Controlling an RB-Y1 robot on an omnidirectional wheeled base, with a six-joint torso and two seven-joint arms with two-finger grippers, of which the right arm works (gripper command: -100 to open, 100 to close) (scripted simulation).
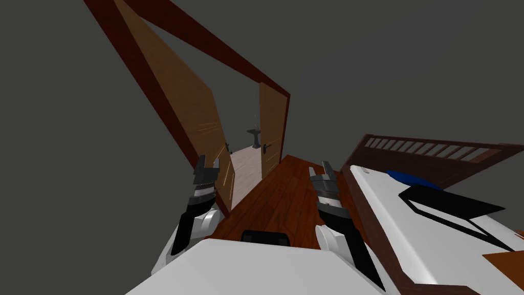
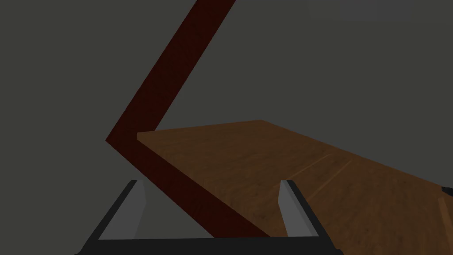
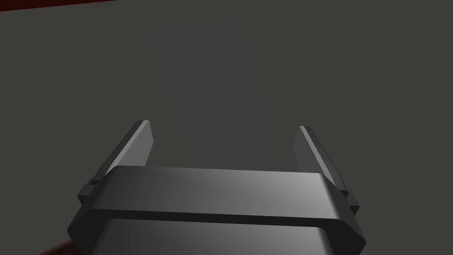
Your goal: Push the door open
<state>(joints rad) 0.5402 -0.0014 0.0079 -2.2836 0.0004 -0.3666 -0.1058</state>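
step: door push, whether under way or still approaching unclear | brown wooden door leaf ajar at left edge of dark red door frame | left gripper released, blades apart, by leaf face, contact unclear | right gripper released, idle | next: press leaf, follow the swing

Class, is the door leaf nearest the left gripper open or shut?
Open: the door leaf stands angled off its dark red frame, pale floor showing beyond.
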